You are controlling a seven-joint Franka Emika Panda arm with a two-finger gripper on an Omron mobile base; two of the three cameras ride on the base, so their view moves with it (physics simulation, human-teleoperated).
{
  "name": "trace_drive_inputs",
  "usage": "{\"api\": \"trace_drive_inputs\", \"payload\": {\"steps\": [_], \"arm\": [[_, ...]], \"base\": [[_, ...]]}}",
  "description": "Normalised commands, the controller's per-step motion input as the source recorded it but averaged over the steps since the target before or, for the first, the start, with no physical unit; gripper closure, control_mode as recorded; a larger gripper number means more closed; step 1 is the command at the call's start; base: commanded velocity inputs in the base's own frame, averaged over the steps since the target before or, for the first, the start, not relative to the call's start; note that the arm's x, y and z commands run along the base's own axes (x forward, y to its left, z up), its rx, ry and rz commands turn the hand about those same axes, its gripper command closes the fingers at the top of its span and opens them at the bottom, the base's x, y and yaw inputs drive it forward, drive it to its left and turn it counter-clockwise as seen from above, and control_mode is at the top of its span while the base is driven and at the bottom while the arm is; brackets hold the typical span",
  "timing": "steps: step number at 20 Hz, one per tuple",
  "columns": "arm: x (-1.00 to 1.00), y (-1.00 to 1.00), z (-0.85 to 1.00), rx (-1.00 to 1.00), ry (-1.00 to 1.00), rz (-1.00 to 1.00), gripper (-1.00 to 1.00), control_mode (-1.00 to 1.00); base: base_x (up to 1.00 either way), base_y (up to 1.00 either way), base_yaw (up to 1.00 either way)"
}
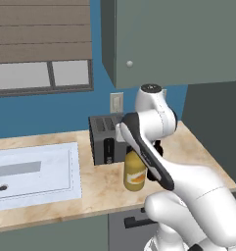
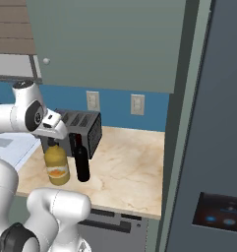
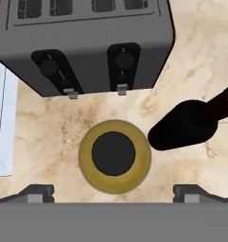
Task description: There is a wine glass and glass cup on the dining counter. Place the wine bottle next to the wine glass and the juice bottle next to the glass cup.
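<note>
Hand view: our claw (image 3: 113, 194), fingers wide apart, hung right over juice bottle (image 3: 114, 156) on desk (image 3: 49, 127). Next, we reckoned: drop & clamp, minding wine bottle (image 3: 184, 126) just beside.

Glossy white rounded arm (image 1: 158, 147), dark grey joints, black side stripe

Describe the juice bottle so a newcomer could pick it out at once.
Find the beige marbled worktop with the sink at its left end, then the dark toaster by the back wall. Just in front of it stand two bottles side by side. The juice bottle is the squat yellow-orange one with a black cap, not the slim black wine bottle.
</note>
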Motion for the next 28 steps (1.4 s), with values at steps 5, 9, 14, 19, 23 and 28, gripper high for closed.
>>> {"api": "trace_drive_inputs", "payload": {"steps": [5, 9, 14, 19, 23, 28], "arm": [[0.0, -0.01, -0.16, 0.0, -0.03, 0.0, -1.0, -1.0], [0.0, 0.0, -0.12, 0.0, -0.02, 0.0, -1.0, -1.0], [0.01, 0.0, -0.04, 0.0, 0.0, 0.0, -1.0, -1.0], [0.07, -0.03, 0.0, 0.0, 0.0, 0.0, -1.0, -1.0], [0.11, -0.04, 0.0, 0.0, 0.02, 0.0, -1.0, -1.0], [0.09, 0.0, 0.0, 0.0, 0.06, 0.0, -1.0, -1.0]], "base": [[0.0, 0.0, 0.0], [0.0, 0.0, 0.0], [0.0, 0.0, 0.0], [0.0, 0.0, 0.0], [0.0, 0.0, 0.0], [0.0, 0.0, 0.0]]}}
